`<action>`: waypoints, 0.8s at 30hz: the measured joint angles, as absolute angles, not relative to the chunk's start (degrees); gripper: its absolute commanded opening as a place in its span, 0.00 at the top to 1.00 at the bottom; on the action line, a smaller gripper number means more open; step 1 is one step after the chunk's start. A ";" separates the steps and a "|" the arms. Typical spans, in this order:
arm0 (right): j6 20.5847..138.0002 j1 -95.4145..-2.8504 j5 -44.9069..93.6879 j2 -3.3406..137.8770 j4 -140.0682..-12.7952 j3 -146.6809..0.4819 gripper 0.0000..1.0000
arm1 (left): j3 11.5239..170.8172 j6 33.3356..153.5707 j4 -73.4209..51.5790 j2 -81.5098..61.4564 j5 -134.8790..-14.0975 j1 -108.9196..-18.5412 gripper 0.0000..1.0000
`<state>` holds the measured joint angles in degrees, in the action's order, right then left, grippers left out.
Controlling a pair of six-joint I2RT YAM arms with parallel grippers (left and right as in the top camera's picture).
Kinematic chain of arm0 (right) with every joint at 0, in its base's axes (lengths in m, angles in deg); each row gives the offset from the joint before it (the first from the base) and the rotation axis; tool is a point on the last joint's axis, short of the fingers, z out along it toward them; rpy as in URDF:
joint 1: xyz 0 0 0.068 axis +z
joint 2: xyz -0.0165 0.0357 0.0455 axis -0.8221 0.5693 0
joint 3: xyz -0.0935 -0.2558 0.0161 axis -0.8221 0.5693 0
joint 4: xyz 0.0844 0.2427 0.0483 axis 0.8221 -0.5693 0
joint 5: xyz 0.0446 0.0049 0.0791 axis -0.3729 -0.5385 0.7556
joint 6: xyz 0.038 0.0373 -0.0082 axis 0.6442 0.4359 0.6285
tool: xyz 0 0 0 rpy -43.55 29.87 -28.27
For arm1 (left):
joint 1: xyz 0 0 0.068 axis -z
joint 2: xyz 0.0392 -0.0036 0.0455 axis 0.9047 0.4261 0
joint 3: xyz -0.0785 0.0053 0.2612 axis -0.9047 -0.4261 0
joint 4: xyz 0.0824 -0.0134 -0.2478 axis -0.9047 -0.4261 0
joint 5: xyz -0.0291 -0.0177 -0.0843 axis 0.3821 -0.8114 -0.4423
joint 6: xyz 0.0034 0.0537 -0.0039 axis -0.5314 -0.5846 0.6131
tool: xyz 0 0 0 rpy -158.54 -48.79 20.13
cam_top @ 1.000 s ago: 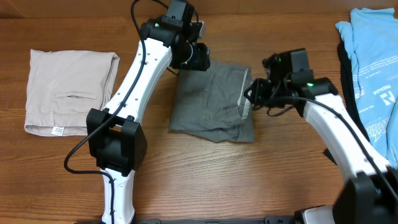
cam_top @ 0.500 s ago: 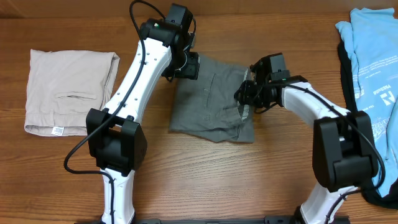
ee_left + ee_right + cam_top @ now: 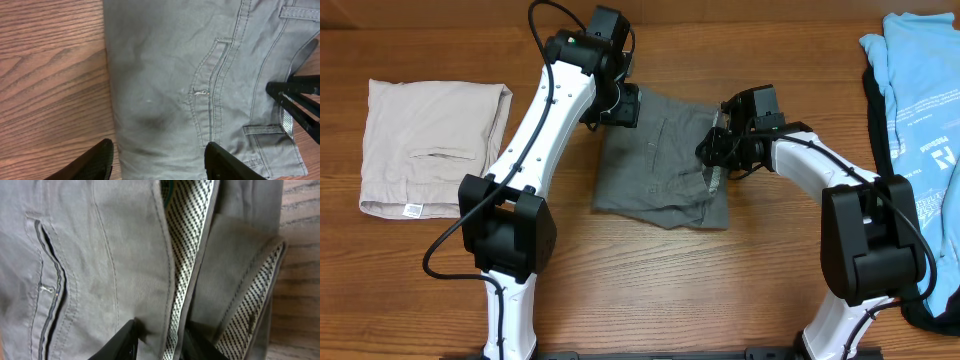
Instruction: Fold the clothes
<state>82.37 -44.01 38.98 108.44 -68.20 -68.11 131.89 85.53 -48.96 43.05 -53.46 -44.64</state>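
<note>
The dark grey shorts [image 3: 660, 165] lie partly folded in the middle of the table. In the left wrist view, the shorts [image 3: 165, 85] show a slit welt pocket. My left gripper [image 3: 617, 105] is open over the shorts' far left corner. In its wrist view, the gripper [image 3: 160, 165] straddles the fabric edge, one finger over wood and one over cloth. My right gripper [image 3: 713, 152] is at the shorts' right edge. In its wrist view, the gripper [image 3: 162, 342] is closing on the turned-over waistband [image 3: 187, 255], which has a checked lining.
Folded pale beige shorts [image 3: 430, 145] lie at the left. A light blue shirt with white print [image 3: 920, 90] lies at the right edge, over a dark garment [image 3: 876, 110]. Bare wood lies in front of the grey shorts.
Over the first half second my left gripper moved left to the shorts' corner, and my right gripper moved left onto the waistband. Since then, nothing has visibly moved.
</note>
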 measured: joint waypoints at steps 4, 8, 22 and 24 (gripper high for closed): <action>83.16 -44.01 39.02 108.46 -68.07 -68.11 0.67 | 131.89 85.53 -48.96 43.05 -53.44 -44.64 0.39; 83.42 -44.01 38.78 108.81 -67.46 -68.11 0.72 | 131.89 85.53 -48.96 43.05 -53.46 -44.64 0.38; 84.06 -45.60 38.91 104.94 -75.61 -68.72 0.96 | 131.89 85.53 -48.81 43.05 -53.46 -44.64 0.36; 83.88 -45.86 38.39 101.46 -77.58 -68.89 0.96 | 131.89 85.53 -48.55 43.05 -53.46 -44.64 0.36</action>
